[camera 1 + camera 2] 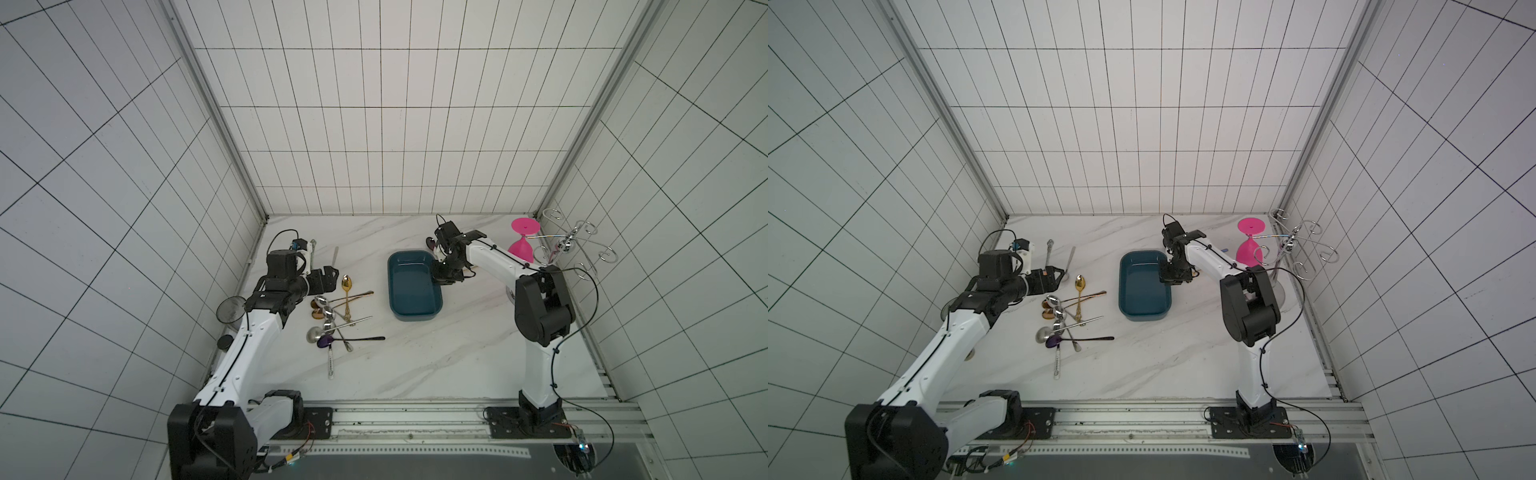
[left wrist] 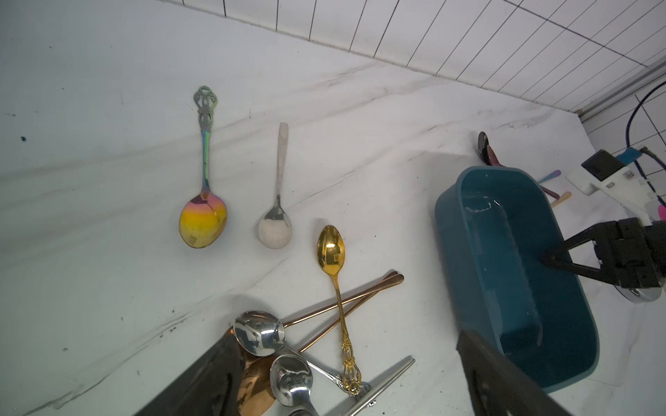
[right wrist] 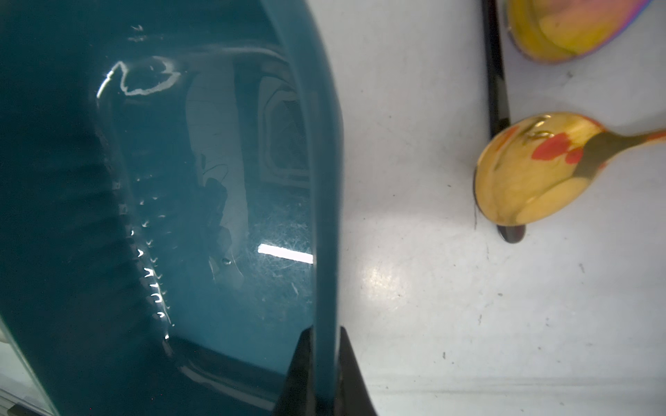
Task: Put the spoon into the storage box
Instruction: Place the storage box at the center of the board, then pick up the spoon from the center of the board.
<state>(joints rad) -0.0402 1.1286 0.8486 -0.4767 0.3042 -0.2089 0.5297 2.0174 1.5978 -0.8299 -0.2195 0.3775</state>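
Nearest on surface (image 1: 436, 365): white-handled spoon (image 1: 331, 362), handle print too small to read. Next, spoon pile (image 1: 336, 320), left of centre, count unclear. Its gold spoon (image 2: 331, 248) lies near-far, bowl at far end. Left fingers (image 2: 201, 374) released, spread wide above pile. 1 storage box (image 1: 414, 291) at centre, long axis near-far; right fingers (image 3: 302, 360) clenched on its right rim. Far left: 2 lone spoons (image 2: 274, 230), handles pointing far. Far right: 1 pink goblet (image 1: 523, 245).

We find the shallow dark teal plastic storage box (image 1: 411, 291) lying right of the jumbled metal spoons (image 1: 329, 326) (well apart).
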